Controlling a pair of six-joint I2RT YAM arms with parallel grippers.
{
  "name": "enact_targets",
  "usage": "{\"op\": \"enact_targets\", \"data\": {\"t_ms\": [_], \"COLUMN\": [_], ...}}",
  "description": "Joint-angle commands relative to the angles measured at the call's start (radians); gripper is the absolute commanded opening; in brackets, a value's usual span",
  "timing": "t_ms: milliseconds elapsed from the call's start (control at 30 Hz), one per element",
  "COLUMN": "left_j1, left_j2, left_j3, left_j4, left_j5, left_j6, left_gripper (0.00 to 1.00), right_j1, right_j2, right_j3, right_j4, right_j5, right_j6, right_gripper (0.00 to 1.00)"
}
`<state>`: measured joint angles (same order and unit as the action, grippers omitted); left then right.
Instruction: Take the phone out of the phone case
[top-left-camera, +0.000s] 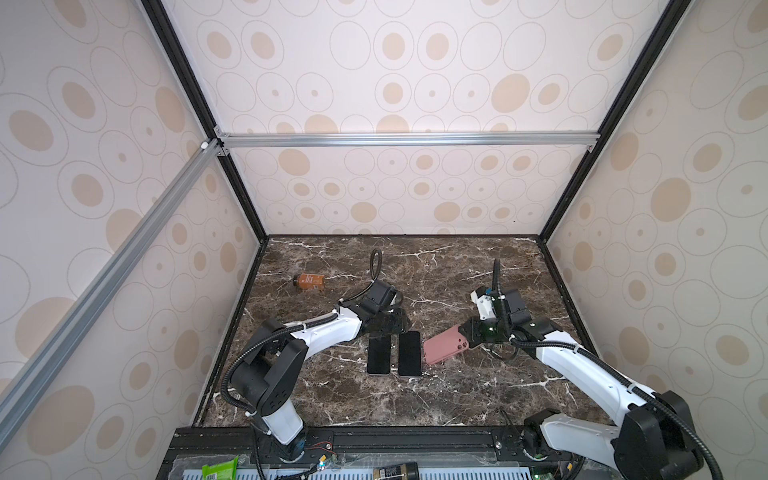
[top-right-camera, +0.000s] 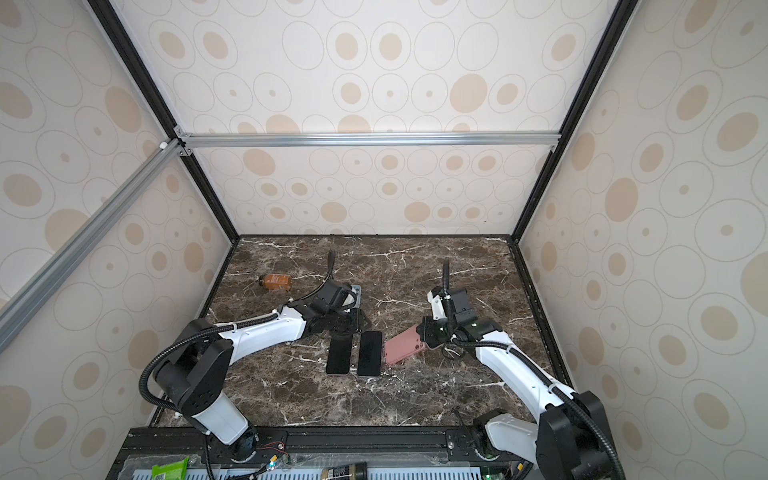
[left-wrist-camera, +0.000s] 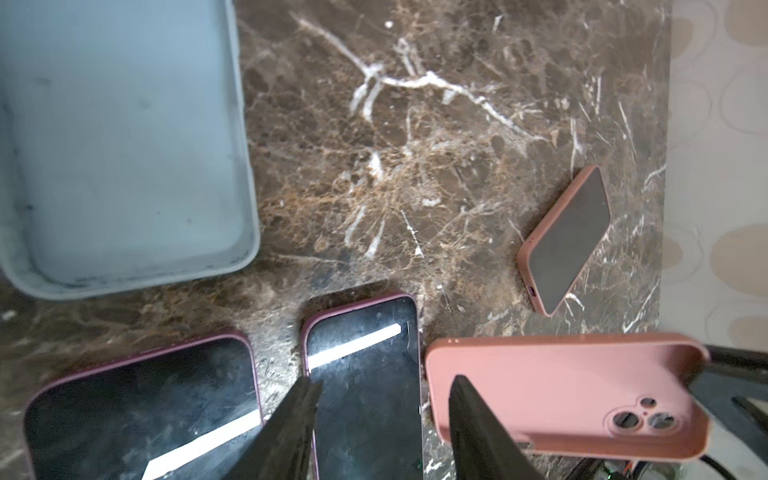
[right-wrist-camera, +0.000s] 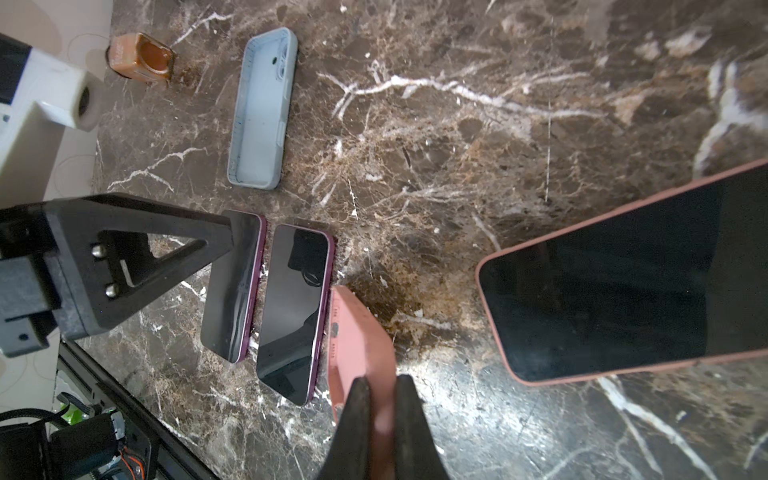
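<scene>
The left phone (top-left-camera: 379, 354) lies beside the right phone (top-left-camera: 409, 353), the case (top-left-camera: 444, 344) just right of both.

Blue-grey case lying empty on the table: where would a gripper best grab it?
Probably by one long side wall, coming straight down from above: the blue-grey case lies open side up, flat on the table, so only its thin raised rim offers a pinch.
</scene>
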<state>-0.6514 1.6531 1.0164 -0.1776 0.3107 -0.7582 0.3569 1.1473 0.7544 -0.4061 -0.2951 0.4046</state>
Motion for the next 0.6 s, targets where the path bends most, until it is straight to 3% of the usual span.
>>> {"op": "enact_targets", "data": {"t_ms": [0,133,233,367,433,567], "left_j1": [0.003,0.001,-0.005,-0.029,-0.040,-0.058], "left_j2": [-0.053,-0.086,-0.131,-0.219,-0.252,-0.274], "left_j3": [0.105,0.192,0.199,0.155,0.142,0.143], "left_j4": [0.017,-0.007,0.045,0.139,0.156,0.131], "left_j5": [0.035,0.104,0.150,0.123,0.077,0.096], "left_j6": [0.148,0.327,0.435,0.591,0.626,0.696], "left_gripper": [0.56,0.53,0.58,0.60,0.62,0.62], "right_j1": [-0.004,-0.005,-0.005,-0.005,-0.006,-0.004], "right_j2": [-0.087,-0.106,-0.056,0.009,0.051,0.126], "right_j3": [0.076,0.208,0.345,0.498,0.578,0.691], "right_j4": [-0.051,-0.178,-0.324,-0.467,-0.541,-0.642], "right_j5": [0.042,0.013,-0.056,-0.116,-0.141,-0.231], "right_j6": [-0.092,-0.226,-0.332,-0.410,-0.431,-0.449], "right_gripper": [0.00,0.00,0.00,0.00,0.00,0.00]}}
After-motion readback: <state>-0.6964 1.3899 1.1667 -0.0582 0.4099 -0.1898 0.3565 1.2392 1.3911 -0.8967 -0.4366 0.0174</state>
